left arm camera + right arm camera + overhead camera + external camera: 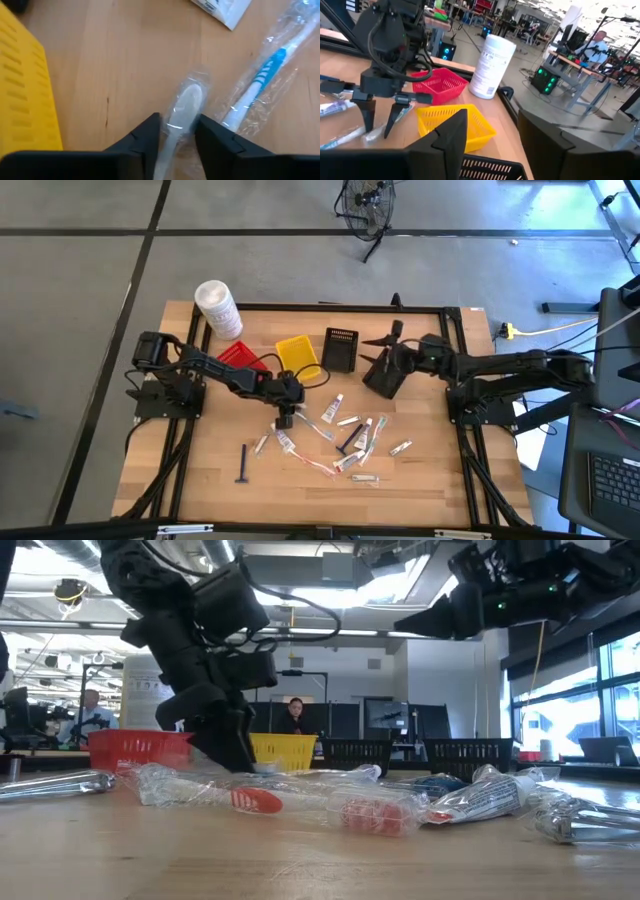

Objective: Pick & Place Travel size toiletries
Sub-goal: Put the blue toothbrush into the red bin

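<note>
- Straddling a clear-wrapped white stick (182, 112), the left gripper (177, 140) is lowered onto the surface (200, 480) just beside the yellow basket (298, 353); its fingers are set either side of the wrapper, still apart, with no clamping visible.
- The right gripper (487, 137) is raised near the black basket (340, 349), fingers apart, nothing between them.
- The toiletries (345, 442) are scattered mid-surface: white tubes, crinkled clear sachets, a blue-handled wrapped stick (260, 80), and a black razor (244, 463) set apart.
- The surface is pale wood, dark-framed.
- A workshop with seated people is seen beyond.
</note>
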Motion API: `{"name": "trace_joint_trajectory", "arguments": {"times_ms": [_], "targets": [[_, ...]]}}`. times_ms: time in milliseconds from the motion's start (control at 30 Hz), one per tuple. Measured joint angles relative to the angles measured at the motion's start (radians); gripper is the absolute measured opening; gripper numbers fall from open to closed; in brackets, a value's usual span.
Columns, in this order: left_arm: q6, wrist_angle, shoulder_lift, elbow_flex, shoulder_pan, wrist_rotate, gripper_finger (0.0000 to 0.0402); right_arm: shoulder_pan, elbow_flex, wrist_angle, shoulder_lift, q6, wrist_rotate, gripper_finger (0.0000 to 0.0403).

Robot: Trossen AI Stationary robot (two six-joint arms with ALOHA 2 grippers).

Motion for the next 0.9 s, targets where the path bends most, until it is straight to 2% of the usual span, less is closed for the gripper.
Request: {"name": "trace_joint_trajectory", "arguments": {"times_ms": [167,467,633,900], "targets": [[-0.046,-0.018,-0.041,-0.008,-0.005,0.0,0.0069,0.0,0.006,0.001,0.022,0.0,0.0,0.016],[-0.114,-0.102,-0.205,-0.006,-0.008,-0.057,0.0061,0.0,0.007,0.001,0.024,0.001,0.0,0.0147],[-0.154,-0.25,-0.325,-0.005,-0.017,-0.176,0.0062,0.0,0.007,0.003,0.024,0.001,0.0,0.0147],[-0.359,-0.524,-0.484,-0.005,0.028,-0.428,0.0063,-0.001,0.007,0.004,0.024,0.001,0.003,0.0155]]}}
